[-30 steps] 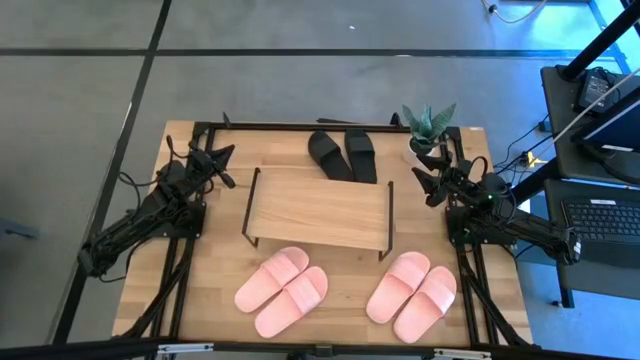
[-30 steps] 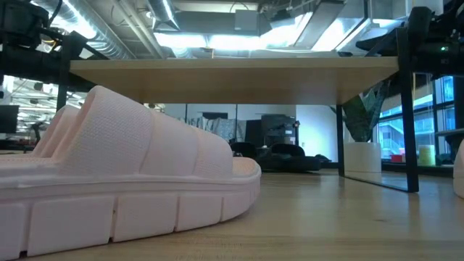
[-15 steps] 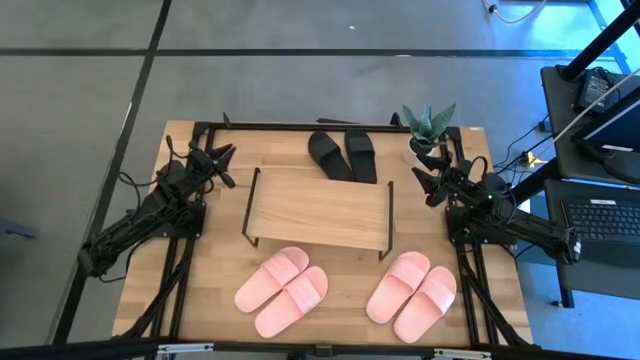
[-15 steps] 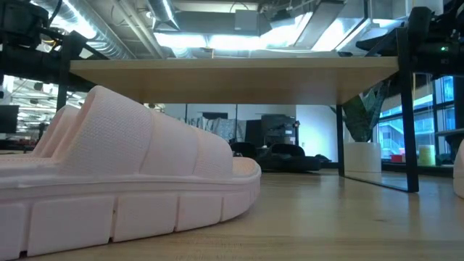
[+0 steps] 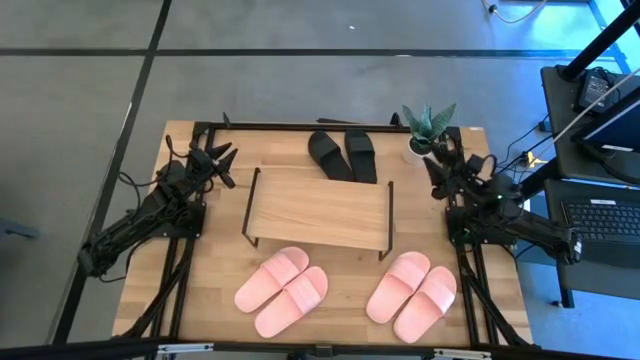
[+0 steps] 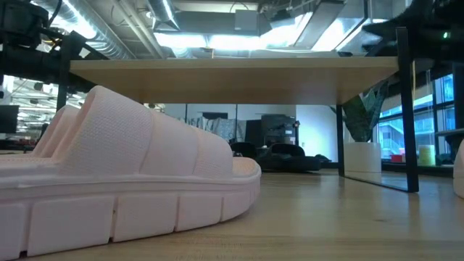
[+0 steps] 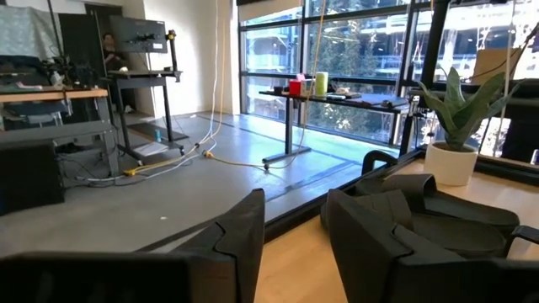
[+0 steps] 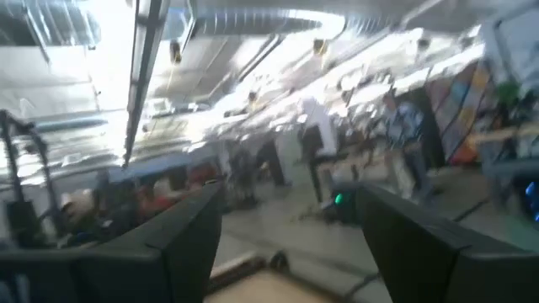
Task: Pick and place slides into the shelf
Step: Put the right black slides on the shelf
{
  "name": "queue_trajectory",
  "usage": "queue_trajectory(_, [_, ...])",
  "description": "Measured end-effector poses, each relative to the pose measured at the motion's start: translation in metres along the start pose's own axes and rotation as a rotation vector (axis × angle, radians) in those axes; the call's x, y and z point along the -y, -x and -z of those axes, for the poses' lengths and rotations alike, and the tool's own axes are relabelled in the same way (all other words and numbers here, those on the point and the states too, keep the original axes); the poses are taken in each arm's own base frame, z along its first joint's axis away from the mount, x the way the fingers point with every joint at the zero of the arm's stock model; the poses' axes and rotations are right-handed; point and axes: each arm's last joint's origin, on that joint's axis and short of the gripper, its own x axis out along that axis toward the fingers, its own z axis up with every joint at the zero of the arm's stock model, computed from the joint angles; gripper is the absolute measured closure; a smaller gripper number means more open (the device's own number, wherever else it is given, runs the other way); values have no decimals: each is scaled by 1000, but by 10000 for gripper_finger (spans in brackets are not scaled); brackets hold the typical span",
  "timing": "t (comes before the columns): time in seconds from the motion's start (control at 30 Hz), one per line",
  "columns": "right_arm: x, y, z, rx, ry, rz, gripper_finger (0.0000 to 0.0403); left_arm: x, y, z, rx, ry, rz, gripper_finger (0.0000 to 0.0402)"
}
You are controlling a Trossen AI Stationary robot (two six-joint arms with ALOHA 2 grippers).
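Shelf point(image 5: 318, 208) sat mid-table, top board bare. Black pair point(image 5: 341, 153) lay just behind it toward the far edge, side by side, touching. One pink pair point(image 5: 282, 290) lay in front of the shelf on the left, the other pink pair point(image 5: 412, 294) in front on the right; both angled, each pair touching. Left gripper point(image 5: 217, 162) hovered off the shelf's far-left corner, fingers parted with a moderate gap, nothing between them; its wrist view looked past the fingers point(image 7: 238, 244) to a black slide point(image 7: 421, 210) and the plant point(image 7: 457, 126). Right gripper point(image 5: 438, 160) sat near the plant point(image 5: 427, 128) at the far-right corner, fingers point(image 8: 189, 236) spread wide, empty, pointing up off the table. Low view had a pink slide point(image 6: 123, 181) filling the foreground and the shelf board point(image 6: 232, 76) above it.
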Motion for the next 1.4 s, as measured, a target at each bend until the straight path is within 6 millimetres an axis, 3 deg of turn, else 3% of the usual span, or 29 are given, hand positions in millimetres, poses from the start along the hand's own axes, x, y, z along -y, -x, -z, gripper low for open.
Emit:
queue_trajectory(0.17, [-10, -16, -42, 50, 152, 35, 131, 0, 0, 0, 0, 0, 0, 282])
queue_trajectory(0.3, [-21, -45, -76, 22, 245, 87, 131, 0, 0, 0, -1, 0, 0, 282])
queue_trajectory(0.57, [-39, -143, -116, -265, 492, 121, 131, -1, 0, 0, 0, 0, -46, 282])
queue_trajectory(0.77, [-26, -216, -122, -556, 614, 185, 131, -1, 0, 0, 1, 0, -46, 282])
queue_trajectory(0.93, [-1, -262, -100, -812, 696, 125, 131, -1, 0, 0, 0, 0, -46, 282])
queue_trajectory(1.07, [26, -283, -62, -1048, 835, 63, 131, -1, 0, 0, -1, -1, -45, 282])
queue_trajectory(1.23, [51, -285, -6, -1369, 854, -31, 131, -1, 0, 0, -1, -1, -46, 282])
queue_trajectory(1.4, [59, -279, 38, -1577, 758, -187, 131, -1, 0, 0, -1, -7, -46, 282])
